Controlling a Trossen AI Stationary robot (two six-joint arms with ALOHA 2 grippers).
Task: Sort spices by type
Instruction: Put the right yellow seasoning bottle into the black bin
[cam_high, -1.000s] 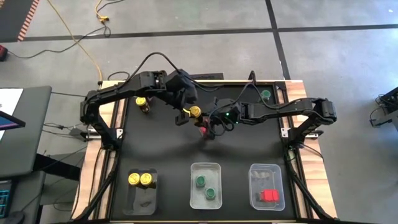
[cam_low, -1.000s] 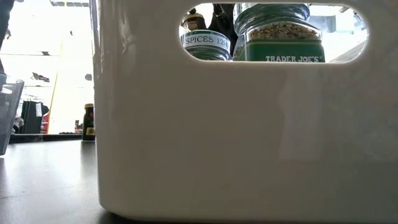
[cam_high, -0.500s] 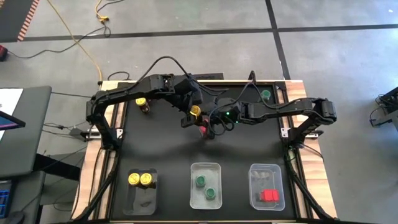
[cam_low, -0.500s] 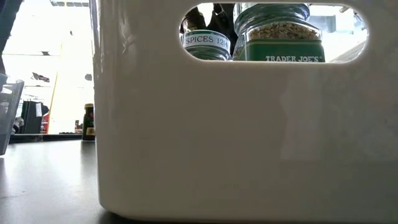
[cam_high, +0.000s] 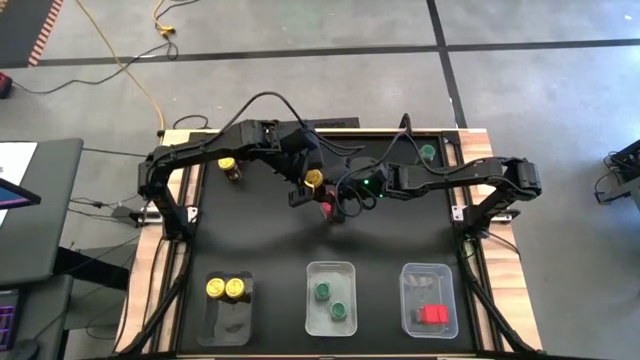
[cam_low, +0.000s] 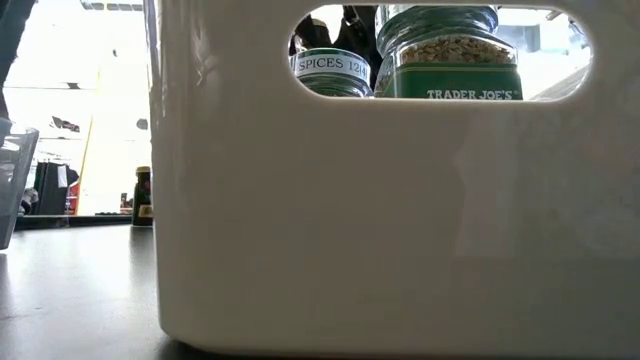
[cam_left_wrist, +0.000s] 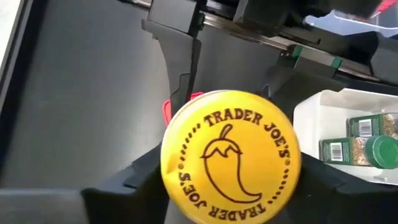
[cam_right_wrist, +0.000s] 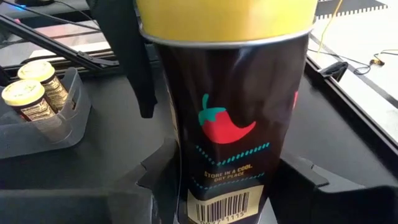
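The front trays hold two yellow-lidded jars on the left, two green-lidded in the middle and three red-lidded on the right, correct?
Not quite. The high view shows one red-lidded jar in the right tray, not three. The two yellow-lidded jars and two green-lidded jars are as stated.

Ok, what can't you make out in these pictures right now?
Low view: a pale plastic tray wall fills the frame, hiding nearly everything behind it.
High view: the red-lidded jar is mostly covered by the right tool; jar labels are too small.
Right wrist view: the yellow-lidded dark spice jar blocks what stands behind; its lid top is cut off.
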